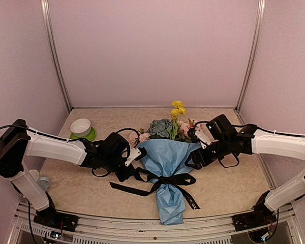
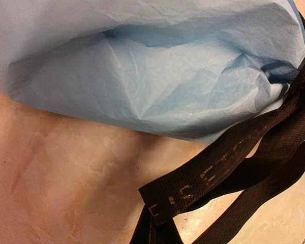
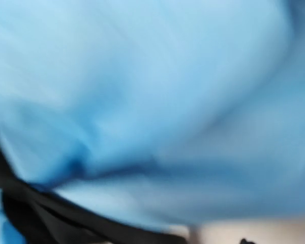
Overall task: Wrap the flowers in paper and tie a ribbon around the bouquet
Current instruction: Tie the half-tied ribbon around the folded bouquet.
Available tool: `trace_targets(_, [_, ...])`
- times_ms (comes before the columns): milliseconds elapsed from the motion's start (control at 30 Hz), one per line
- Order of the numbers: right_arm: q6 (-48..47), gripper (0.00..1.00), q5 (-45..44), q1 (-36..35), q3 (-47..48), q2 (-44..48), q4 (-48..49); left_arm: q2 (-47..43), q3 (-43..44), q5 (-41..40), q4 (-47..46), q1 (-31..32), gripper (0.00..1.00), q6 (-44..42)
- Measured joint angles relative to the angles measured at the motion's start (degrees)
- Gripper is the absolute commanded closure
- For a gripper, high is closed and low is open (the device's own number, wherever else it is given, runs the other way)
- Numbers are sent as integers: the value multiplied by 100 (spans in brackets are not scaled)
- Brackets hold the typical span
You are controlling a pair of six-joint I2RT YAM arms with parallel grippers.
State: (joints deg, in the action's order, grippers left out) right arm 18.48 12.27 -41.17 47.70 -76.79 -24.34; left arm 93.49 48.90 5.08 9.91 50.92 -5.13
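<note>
— Over on the left of the desk [image 1: 229, 188], what have you got?

— Round green saucer [image 1: 90, 136] with a small white bowl [image 1: 80, 125] on it, well apart from the work. Then the left hand [image 1: 133, 154], just beside the left edge of the light-blue paper [image 1: 160, 151]. It's closed tight, and a strand of the narrow black lettered ribbon [image 1: 168, 180] runs straight into it, so I'd say it's pinching that.

— And the bouquet [image 1: 168, 168] itself?

— Lying flat mid-desk, long axis running away from the arms. The pink, yellow and blue-green flowers [image 1: 168, 126] are at the far end, the twisted paper tail at the near edge. The ribbon is knotted round its waist, between the two hands and nearer us than either.

— Right side?

— Right hand [image 1: 194, 156], up against the paper's right edge. Open, not holding anything.

— Don't the wrist cameras help?

— The left one shows lettering and crumpled paper close up, and the closed fingertips. The right one is a blue blur with a dark band. Only the overhead view shows both hands and the knot. Any tightening pull, I reckon, goes sideways across that axis, and the left hand has its strand.
</note>
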Motion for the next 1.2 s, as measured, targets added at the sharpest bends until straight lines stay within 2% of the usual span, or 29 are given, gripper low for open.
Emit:
trace_targets(100, [-1237,21,-72,-46,625,2,-306,-2,0,0,0,-2,100,-9])
trace_targets(167, [-2118,21,-120,-66,697,9,-365,-2,0,0,0,-11,100,-11])
trace_targets(333, [-4249,23,-203,-136,59,-275,-710,-7,0,7,-2,-11,100,-39])
trace_targets(533, [-5206,24,-337,-157,-529,-763,-627,-11,0,28,-4,-11,100,-92])
trace_targets(767, [-5429,31,-227,-186,-551,-1088,269,-11,2,48,-4,-33,100,-98])
trace_targets(900, [-5547,46,-177,-267,-540,-1200,647,-11,2,48,-4,-37,100,-98])
trace_targets(933, [-5571,54,-170,-297,-535,-1220,693,-11,2,48,-4,-39,100,-98])
trace_targets(1000, [-5633,80,-122,-341,-535,-1237,739,-13,2,48,-4,-48,100,-96])
trace_targets(1067, [-5654,95,-9,-387,-544,-1266,745,-15,2,44,-4,-66,100,-92])
trace_targets(1100, [-5696,100,39,-415,-553,-1268,741,-20,2,39,-4,-74,100,-87])
trace_targets(1200, [-5637,100,101,-553,-568,-1268,664,-68,57,-37,-7,-101,100,-85])
